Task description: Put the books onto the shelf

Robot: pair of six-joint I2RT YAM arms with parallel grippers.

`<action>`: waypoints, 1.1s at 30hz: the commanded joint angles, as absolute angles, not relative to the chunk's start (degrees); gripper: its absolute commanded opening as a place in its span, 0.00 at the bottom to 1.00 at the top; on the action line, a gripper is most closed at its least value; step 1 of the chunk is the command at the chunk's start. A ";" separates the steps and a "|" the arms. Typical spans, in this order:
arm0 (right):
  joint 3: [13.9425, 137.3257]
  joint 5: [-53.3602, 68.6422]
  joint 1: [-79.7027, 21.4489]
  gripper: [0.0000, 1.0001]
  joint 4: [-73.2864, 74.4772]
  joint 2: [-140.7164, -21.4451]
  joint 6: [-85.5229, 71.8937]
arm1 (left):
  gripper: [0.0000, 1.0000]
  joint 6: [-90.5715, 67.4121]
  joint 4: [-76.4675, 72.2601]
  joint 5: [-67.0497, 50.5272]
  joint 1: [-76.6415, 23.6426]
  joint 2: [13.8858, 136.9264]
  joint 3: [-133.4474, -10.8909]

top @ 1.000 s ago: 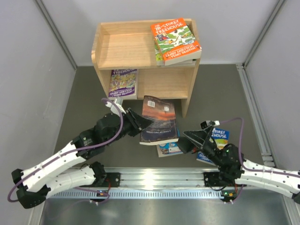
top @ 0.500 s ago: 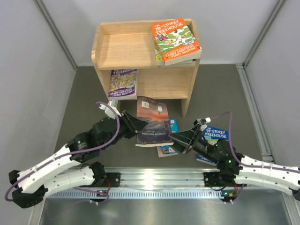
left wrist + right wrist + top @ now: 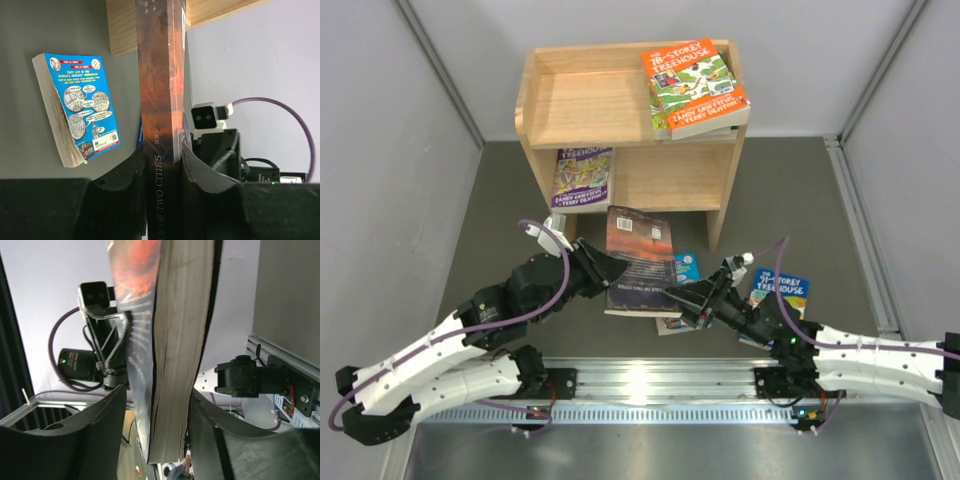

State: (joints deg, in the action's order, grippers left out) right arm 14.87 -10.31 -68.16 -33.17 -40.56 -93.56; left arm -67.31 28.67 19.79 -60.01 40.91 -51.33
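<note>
Enclosure: pale grey walls stand behind the shelf and to either side of it.
Surface: a dark grey table mat bears the shelf; an aluminium rail runs along the edge far in front of the shelf.
Shelf: light wood, two tiers, raised rim on top, standing against the back wall.
Dark paperback: just in front of the shelf's lower opening, raised off the mat between both grippers. Its spine lettering ends "OF TWO CITIES".
Left gripper: in front of the shelf, on the paperback's left edge. Its fingers are narrow and clamped on the spine, as the left wrist view confirms.
Right gripper: in front of the shelf's right post. Its fingers straddle the paperback's page edge, close to both faces; firm contact cannot be told.
Orange-green Treehouse book: flat on the shelf's top tier, right end, overhanging the rim.
Purple book: in the shelf's lower tier, left side.
Blue Treehouse book: on the mat, forward and right of the shelf.
Small blue book: on the mat, in front of the shelf's right post.
</note>
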 commanded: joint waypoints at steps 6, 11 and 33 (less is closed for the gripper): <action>17.93 -11.69 -68.47 0.35 -43.16 -45.88 -95.45 | 0.00 -67.41 25.23 18.72 -60.73 37.44 -53.53; 18.10 -12.83 -67.85 0.08 -40.35 -43.60 -94.84 | 0.00 -67.59 25.40 18.11 -60.73 36.83 -52.82; 60.91 -19.25 -66.27 0.00 11.34 -45.70 -62.14 | 0.64 -70.40 42.89 23.56 -60.73 28.39 -52.65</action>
State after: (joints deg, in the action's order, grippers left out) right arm 55.24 -16.71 -66.96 16.62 -46.87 -65.67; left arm -68.97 39.31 21.61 -60.47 28.93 -52.82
